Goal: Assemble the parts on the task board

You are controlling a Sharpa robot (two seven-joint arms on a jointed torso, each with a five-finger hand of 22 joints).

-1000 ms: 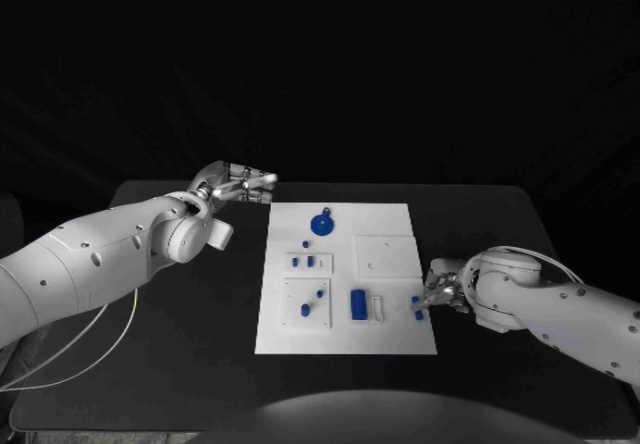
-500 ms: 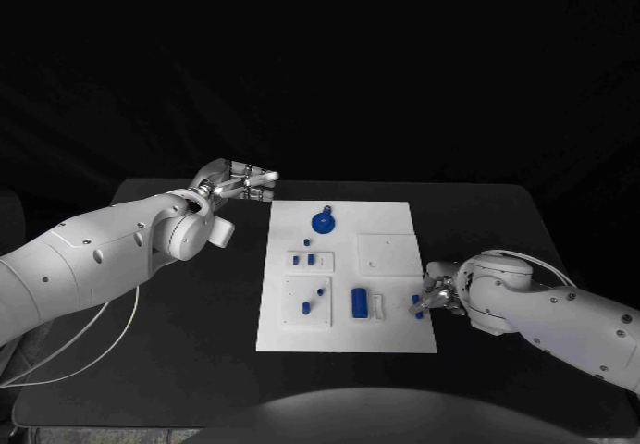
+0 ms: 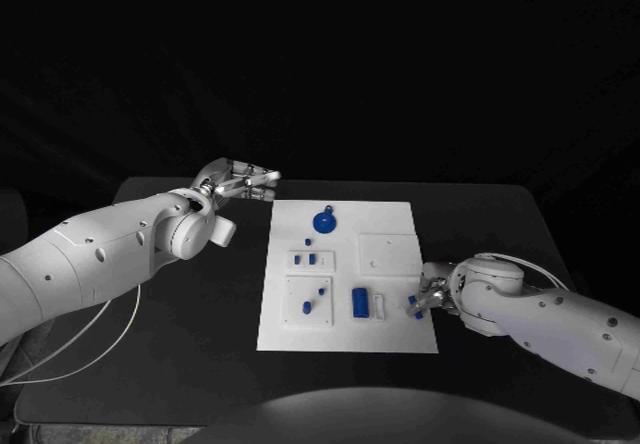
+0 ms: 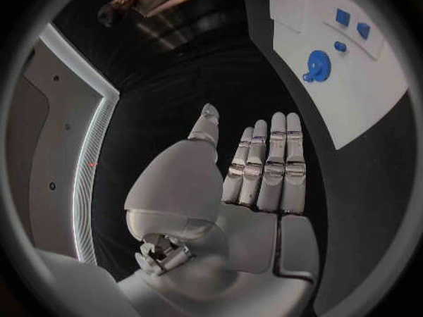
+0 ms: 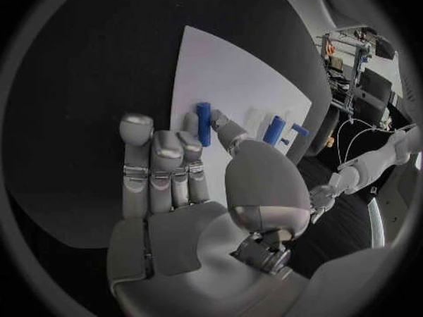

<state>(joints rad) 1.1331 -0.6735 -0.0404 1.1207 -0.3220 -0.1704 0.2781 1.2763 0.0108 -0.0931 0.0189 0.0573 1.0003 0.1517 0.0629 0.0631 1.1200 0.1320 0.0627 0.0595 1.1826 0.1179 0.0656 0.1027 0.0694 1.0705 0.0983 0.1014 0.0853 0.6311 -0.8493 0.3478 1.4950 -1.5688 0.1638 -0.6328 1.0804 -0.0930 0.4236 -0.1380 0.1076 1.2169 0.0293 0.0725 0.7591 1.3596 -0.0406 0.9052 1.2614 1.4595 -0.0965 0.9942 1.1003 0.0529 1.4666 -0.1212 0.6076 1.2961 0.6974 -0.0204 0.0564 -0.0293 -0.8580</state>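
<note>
The white task board (image 3: 389,227) lies mid-table. On it are a round blue gear-like part (image 3: 322,222), small blue pieces (image 3: 305,261) and a blue cylinder (image 3: 359,302). My right hand (image 3: 434,294) is at the board's right edge. In the right wrist view its thumb and a fingertip (image 5: 189,123) pinch a short blue peg (image 5: 204,123) that lies on the board (image 5: 229,77); the cylinder (image 5: 274,129) lies beyond it. My left hand (image 3: 240,180) hovers off the board's far left corner. Its fingers (image 4: 268,162) are straight and hold nothing, with the gear (image 4: 316,65) ahead.
Bare black table (image 3: 187,305) surrounds the board on all sides. A white cable (image 3: 107,333) hangs from my left arm over the table's left part. Two raised white blocks (image 3: 389,254) on the board carry sockets.
My right arm and hand have edged a little left, closer over the board's right edge and the peg. The left hand has stayed put.
</note>
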